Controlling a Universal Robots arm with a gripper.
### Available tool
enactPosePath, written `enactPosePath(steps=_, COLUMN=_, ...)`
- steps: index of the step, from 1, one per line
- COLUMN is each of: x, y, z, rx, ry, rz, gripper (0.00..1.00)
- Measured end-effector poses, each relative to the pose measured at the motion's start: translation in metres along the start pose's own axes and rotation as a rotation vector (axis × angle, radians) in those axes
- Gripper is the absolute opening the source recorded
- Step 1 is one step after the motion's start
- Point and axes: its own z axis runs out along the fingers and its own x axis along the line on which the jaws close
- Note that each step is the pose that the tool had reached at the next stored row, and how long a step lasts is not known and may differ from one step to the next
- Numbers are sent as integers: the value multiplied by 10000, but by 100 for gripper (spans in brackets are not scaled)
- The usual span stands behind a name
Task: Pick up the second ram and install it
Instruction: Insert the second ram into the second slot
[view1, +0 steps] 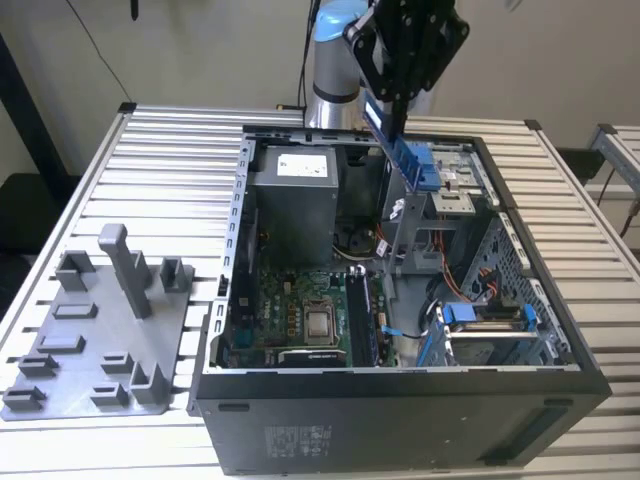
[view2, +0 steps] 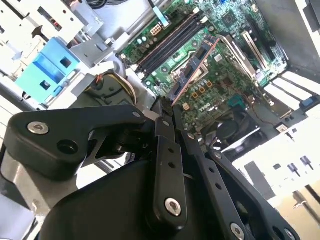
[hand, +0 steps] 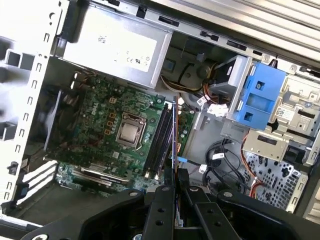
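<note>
In the exterior view my gripper (view1: 397, 98) hangs above the open computer case (view1: 400, 385), shut on the second ram (view1: 392, 140), a long narrow dark blue stick slanting down over the case's rear half. In the first wrist view the stick shows edge-on as a thin line (hand: 174, 135) (view2: 196, 67) running out from between my black fingers (hand: 164, 192) (view2: 165, 130); the second shows its broad face with chips. Beyond it lies the green motherboard (hand: 100, 120) with its long black memory slots (hand: 159, 137) (view2: 170, 42) (view1: 365, 315). The stick is well clear of the slots.
A grey power supply box (view1: 295, 200) sits at the case's back. Beside the board are blue drive brackets (view1: 485, 315) (hand: 260, 95) and loose cables (view1: 400, 335). A grey fixture tray (view1: 90, 340) lies on the slatted table at the exterior view's left.
</note>
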Motion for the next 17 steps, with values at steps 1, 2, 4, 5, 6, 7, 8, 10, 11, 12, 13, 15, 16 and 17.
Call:
enactPosePath(steps=1, x=0, y=0, z=1, rx=4, ry=4, rz=173, gripper=14)
enactPosePath(steps=2, x=0, y=0, z=3, rx=8, ry=7, rz=353, gripper=14)
enactPosePath(steps=4, x=0, y=0, z=6, rx=17, ry=16, rz=709, gripper=14)
enactPosePath(steps=5, x=0, y=0, z=8, rx=22, ry=19, rz=878, gripper=14)
enactPosePath(steps=6, x=0, y=0, z=10, rx=27, ry=24, rz=1036, gripper=14)
enactPosePath(steps=7, x=0, y=0, z=12, rx=30, ry=26, rz=1193, gripper=14)
enactPosePath(steps=8, x=0, y=0, z=14, rx=34, ry=30, rz=1352, gripper=14)
enactPosePath(steps=10, x=0, y=0, z=17, rx=43, ry=38, rz=1672, gripper=14)
enactPosePath(steps=11, x=1, y=0, z=18, rx=47, ry=41, rz=1832, gripper=14)
enactPosePath(steps=12, x=1, y=0, z=20, rx=51, ry=45, rz=1994, gripper=14)
enactPosePath(steps=13, x=1, y=1, z=22, rx=54, ry=49, rz=2170, gripper=14)
enactPosePath(steps=15, x=1, y=0, z=24, rx=64, ry=56, rz=2481, gripper=14)
enactPosePath(steps=16, x=1, y=0, z=25, rx=67, ry=59, rz=2614, gripper=14)
enactPosePath(steps=17, x=1, y=0, z=25, rx=68, ry=60, rz=2667, gripper=14)
